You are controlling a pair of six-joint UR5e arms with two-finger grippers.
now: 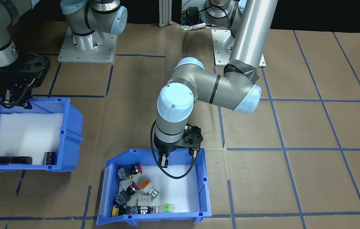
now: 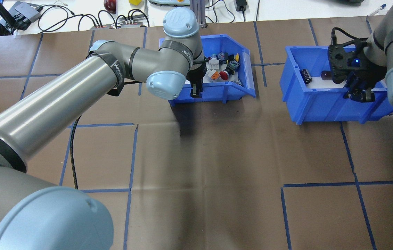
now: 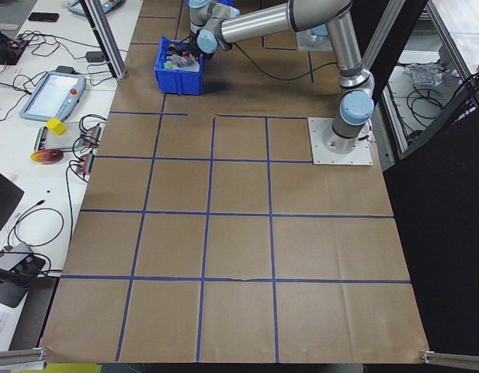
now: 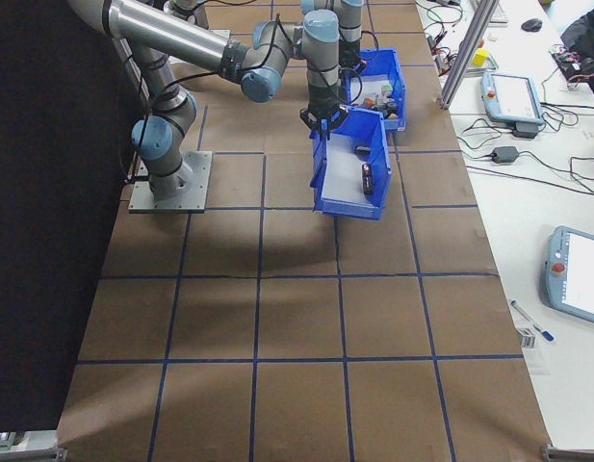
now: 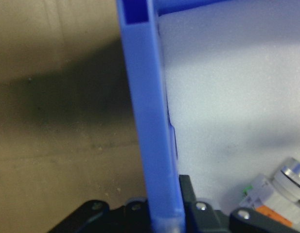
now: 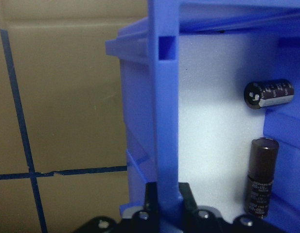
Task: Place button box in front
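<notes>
The button box [image 1: 154,190] sits on the brown table [image 1: 294,178], well apart from the second blue bin [image 1: 24,133] holding dark cylinders [image 1: 12,160]. The left gripper [image 1: 178,157] is clenched on the button box's rear wall; the right gripper [image 1: 16,99] pinches the second bin's rear wall

Second blue bin [image 1: 71,133], dark cylinders [image 1: 12,160]

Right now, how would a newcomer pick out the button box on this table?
In the overhead view, two blue bins sit at the table's far side. The button box is the left one, its wall gripped by the left gripper. It holds colourful push-buttons; the neighbouring bin holds only dark cylinders.
</notes>
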